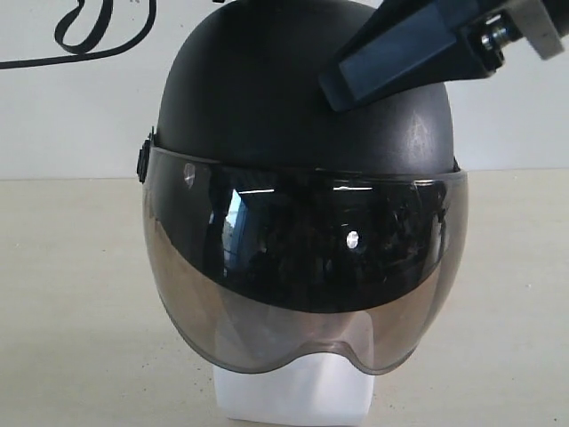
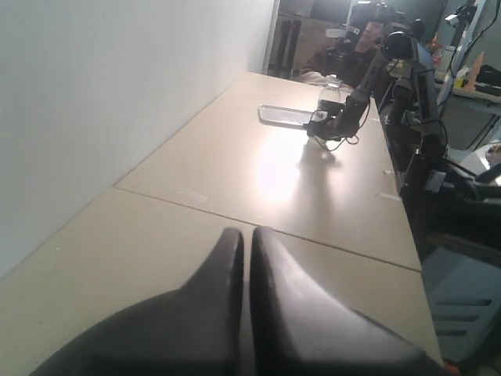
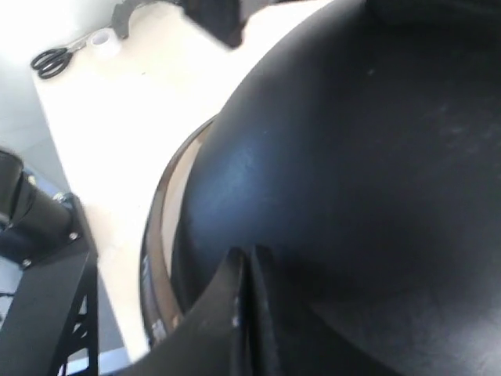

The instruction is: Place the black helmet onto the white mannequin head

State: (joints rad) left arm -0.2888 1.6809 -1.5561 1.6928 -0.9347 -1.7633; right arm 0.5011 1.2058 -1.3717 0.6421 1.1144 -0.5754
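Note:
The black helmet (image 1: pixel 284 98) sits over the white mannequin head, whose blocky neck base (image 1: pixel 293 391) shows below the smoke-tinted visor (image 1: pixel 302 276); the face is hidden. My right gripper (image 1: pixel 342 93) is shut, its tips against the upper right of the shell. The right wrist view shows the shut right gripper (image 3: pixel 249 254) pressed on the black helmet (image 3: pixel 352 157). My left gripper (image 2: pixel 246 233) is shut and empty, high over the table, at the top of the helmet.
My left arm's black cable (image 1: pixel 84 31) loops in front of the wall. Scissors (image 3: pixel 48 61) and a tape roll (image 3: pixel 102 41) lie on the table. Another arm (image 2: pixel 352 102), a tray (image 2: pixel 283 115) and a bottle stand far down the table (image 2: pixel 196 180).

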